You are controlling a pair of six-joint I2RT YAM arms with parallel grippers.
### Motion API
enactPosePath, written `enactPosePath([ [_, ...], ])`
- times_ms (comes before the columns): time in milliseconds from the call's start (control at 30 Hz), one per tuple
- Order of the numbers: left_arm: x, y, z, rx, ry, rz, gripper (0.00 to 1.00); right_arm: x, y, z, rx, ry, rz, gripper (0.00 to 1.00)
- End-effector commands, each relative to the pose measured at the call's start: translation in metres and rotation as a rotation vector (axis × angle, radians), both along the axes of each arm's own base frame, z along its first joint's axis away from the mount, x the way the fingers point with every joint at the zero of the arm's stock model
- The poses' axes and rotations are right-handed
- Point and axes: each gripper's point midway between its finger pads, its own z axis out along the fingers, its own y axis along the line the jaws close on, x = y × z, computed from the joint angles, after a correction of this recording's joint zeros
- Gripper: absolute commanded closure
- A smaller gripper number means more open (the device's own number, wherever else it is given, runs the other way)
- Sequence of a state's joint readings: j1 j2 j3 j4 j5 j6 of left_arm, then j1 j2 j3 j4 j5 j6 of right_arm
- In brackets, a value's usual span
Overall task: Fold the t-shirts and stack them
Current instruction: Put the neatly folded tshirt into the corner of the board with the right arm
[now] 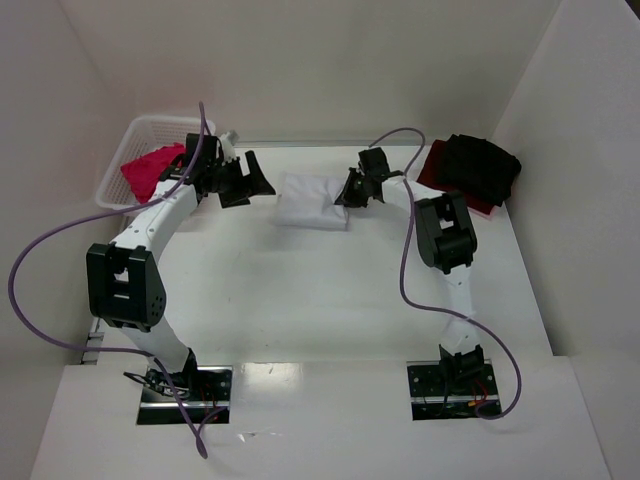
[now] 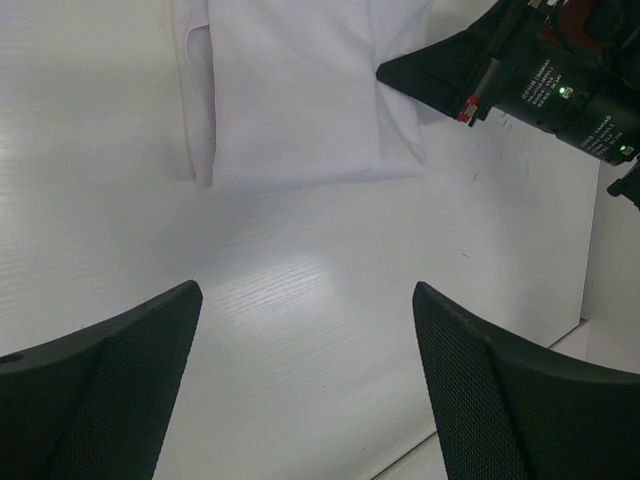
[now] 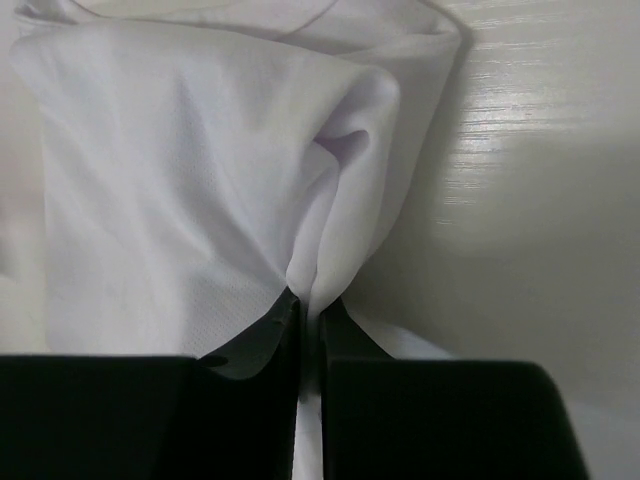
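Note:
The white t-shirt (image 1: 312, 203) lies folded at the back middle of the table. My right gripper (image 1: 350, 192) is shut on its right edge, with a pinch of white cloth (image 3: 310, 250) bunched between the jaws. My left gripper (image 1: 248, 183) is open and empty just left of the shirt, over bare table; the white t-shirt (image 2: 300, 90) shows ahead of it in the left wrist view. The pink-magenta t-shirt (image 1: 150, 168) lies in the basket at the back left. The black t-shirt (image 1: 482, 165) lies on the dark red one (image 1: 436, 168) at the back right.
A white plastic lattice basket (image 1: 122, 165) stands at the back left corner. White walls close the table on the left, back and right. The right gripper's body (image 2: 520, 75) shows at the top right of the left wrist view.

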State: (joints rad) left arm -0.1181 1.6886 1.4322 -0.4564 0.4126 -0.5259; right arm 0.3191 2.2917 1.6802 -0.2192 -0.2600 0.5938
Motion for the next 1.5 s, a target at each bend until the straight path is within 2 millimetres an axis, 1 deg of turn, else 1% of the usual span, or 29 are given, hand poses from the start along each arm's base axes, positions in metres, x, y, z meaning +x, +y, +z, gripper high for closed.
enactPosePath([
  [0, -0.006, 0.005, 0.010, 0.014, -0.025, -0.007, 0.06, -0.003, 0.007, -0.013, -0.011, 0.038, 0.014, 0.94],
  [33, -0.004, 0.005, 0.013, 0.013, -0.034, -0.007, 0.06, -0.004, 0.006, -0.018, -0.014, 0.046, 0.014, 1.00],
  [67, -0.004, 0.005, 0.013, 0.013, -0.035, -0.007, 0.06, -0.004, 0.006, -0.018, -0.014, 0.046, 0.014, 1.00],
  [200, -0.006, 0.005, 0.017, -0.003, -0.037, -0.025, 0.06, 0.010, 0.008, 0.003, -0.025, -0.003, 0.024, 1.00],
  [233, -0.006, 0.005, 0.017, -0.003, -0.037, -0.025, 0.06, 0.025, 0.005, 0.024, -0.025, -0.052, 0.014, 1.00],
  [300, -0.005, 0.004, 0.021, -0.004, -0.051, -0.037, 0.06, 0.036, -0.006, 0.032, -0.049, -0.055, 0.005, 1.00],
  [333, -0.004, 0.002, 0.025, -0.006, -0.065, -0.052, 0.06, 0.052, -0.009, 0.061, -0.046, -0.122, 0.010, 1.00],
  [367, -0.005, 0.001, 0.026, -0.012, -0.064, -0.058, 0.06, 0.063, -0.023, 0.069, -0.060, -0.138, -0.012, 1.00],
  [400, -0.005, 0.001, 0.026, -0.013, -0.064, -0.058, 0.06, 0.065, -0.033, 0.072, -0.081, -0.125, -0.024, 1.00],
  [433, -0.004, 0.000, 0.030, -0.014, -0.078, -0.070, 0.06, 0.078, -0.041, 0.097, -0.090, -0.185, -0.033, 1.00],
  [533, 0.000, 0.004, 0.030, -0.007, -0.085, -0.068, 0.06, 0.095, -0.082, 0.127, -0.134, -0.230, -0.103, 1.00],
  [567, 0.000, 0.004, 0.030, -0.007, -0.085, -0.068, 0.06, 0.098, -0.094, 0.134, -0.153, -0.240, -0.120, 1.00],
  [600, -0.001, 0.002, 0.031, -0.015, -0.084, -0.076, 0.06, 0.104, -0.117, 0.139, -0.178, -0.243, -0.172, 1.00],
  [633, 0.000, 0.006, 0.031, -0.014, -0.085, -0.066, 0.06, 0.105, -0.128, 0.147, -0.196, -0.251, -0.182, 1.00],
  [700, 0.002, 0.005, 0.031, -0.022, -0.084, -0.074, 0.06, 0.110, -0.160, 0.149, -0.218, -0.250, -0.230, 1.00],
  [733, 0.002, 0.005, 0.031, -0.022, -0.084, -0.074, 0.06, 0.110, -0.173, 0.161, -0.227, -0.262, -0.259, 1.00],
  [800, 0.004, 0.003, 0.027, -0.028, -0.073, -0.081, 0.06, 0.110, -0.193, 0.171, -0.243, -0.277, -0.277, 1.00],
  [833, 0.004, 0.003, 0.027, -0.028, -0.073, -0.081, 0.06, 0.112, -0.213, 0.177, -0.246, -0.283, -0.310, 1.00],
  [900, 0.008, 0.001, 0.024, -0.035, -0.065, -0.088, 0.06, 0.108, -0.232, 0.190, -0.267, -0.294, -0.324, 1.00],
  [933, 0.011, 0.001, 0.030, -0.036, -0.086, -0.089, 0.06, 0.109, -0.249, 0.201, -0.276, -0.313, -0.345, 1.00],
  [967, 0.013, 0.001, 0.024, -0.035, -0.073, -0.088, 0.06, 0.108, -0.257, 0.207, -0.284, -0.320, -0.352, 1.00],
  [1033, 0.018, -0.001, 0.029, -0.042, -0.090, -0.095, 0.06, 0.102, -0.272, 0.223, -0.298, -0.338, -0.368, 1.00],
  [1067, 0.019, -0.001, 0.025, -0.042, -0.080, -0.095, 0.06, 0.100, -0.288, 0.229, -0.302, -0.345, -0.395, 1.00],
  [1100, 0.021, -0.003, 0.022, -0.050, -0.079, -0.104, 0.06, 0.096, -0.296, 0.243, -0.303, -0.366, -0.412, 1.00],
  [1133, 0.022, -0.003, 0.027, -0.051, -0.090, -0.104, 0.06, 0.094, -0.304, 0.248, -0.305, -0.374, -0.427, 1.00],
  [1200, 0.026, -0.005, 0.019, -0.058, -0.073, -0.111, 0.06, 0.088, -0.326, 0.266, -0.317, -0.403, -0.460, 1.00],
  [1300, 0.031, -0.008, 0.020, -0.076, -0.073, -0.119, 0.06, 0.081, -0.352, 0.277, -0.334, -0.419, -0.513, 1.00],
  [1333, 0.032, -0.008, 0.013, -0.076, -0.058, -0.119, 0.06, 0.076, -0.353, 0.287, -0.340, -0.431, -0.523, 1.00],
  [1467, 0.038, -0.011, 0.015, -0.089, -0.063, -0.132, 0.06, 0.062, -0.384, 0.291, -0.394, -0.413, -0.596, 1.00],
])
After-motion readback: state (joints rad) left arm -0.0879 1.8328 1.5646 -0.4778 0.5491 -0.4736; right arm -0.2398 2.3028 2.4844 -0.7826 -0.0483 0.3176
